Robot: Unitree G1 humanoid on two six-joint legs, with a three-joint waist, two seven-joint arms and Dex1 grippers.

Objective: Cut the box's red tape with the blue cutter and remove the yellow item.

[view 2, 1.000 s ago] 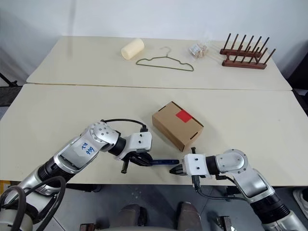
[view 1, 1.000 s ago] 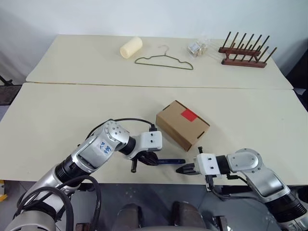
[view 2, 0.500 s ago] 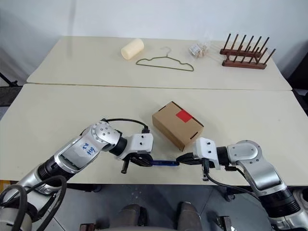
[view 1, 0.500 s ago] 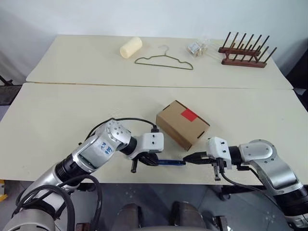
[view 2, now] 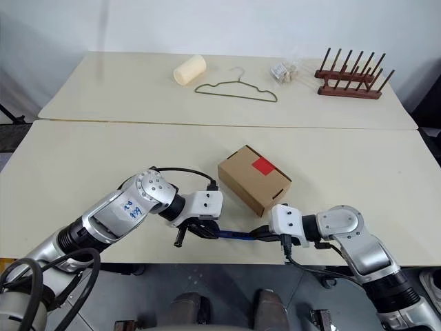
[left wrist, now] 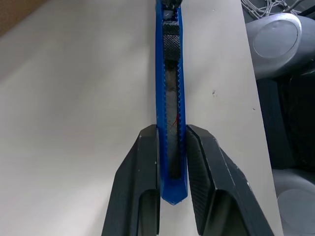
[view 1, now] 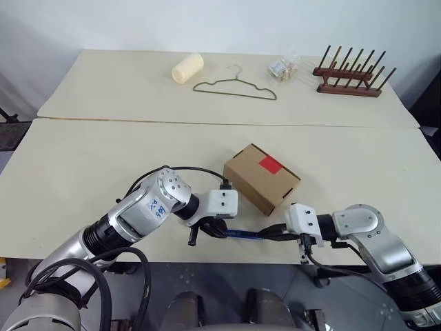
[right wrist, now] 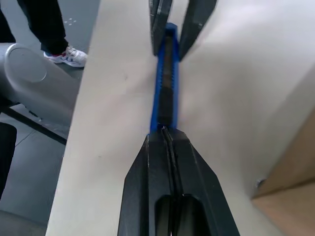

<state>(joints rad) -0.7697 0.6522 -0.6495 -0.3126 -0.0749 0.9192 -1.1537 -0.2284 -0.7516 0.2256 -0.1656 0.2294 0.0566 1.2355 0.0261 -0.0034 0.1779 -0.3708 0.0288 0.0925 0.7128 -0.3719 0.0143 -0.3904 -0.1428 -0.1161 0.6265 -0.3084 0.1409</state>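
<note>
The brown box [view 1: 262, 178] lies on the near table with the red tape [view 1: 270, 164] on its top. In front of it, close to the table's front edge, the blue cutter [view 1: 242, 234] is held just above the tabletop. My left gripper [view 1: 213, 229] is shut on the cutter's rear end, with the blue body [left wrist: 170, 73] clamped between its fingers. My right gripper [view 1: 267, 233] is shut, and its joined tips [right wrist: 165, 132] touch the cutter's front end [right wrist: 165, 83]. The yellow item is hidden.
On the far table lie a cream roll [view 1: 187, 67], a wire hanger [view 1: 236, 87], a clear packet [view 1: 284, 67] and a wooden peg rack [view 1: 350, 76]. The table's front edge [view 1: 241, 258] runs just below both grippers.
My right gripper's shut tips have come up from just off the cutter's front end and now rest against it. The left gripper keeps its hold, and the box has not moved.
</note>
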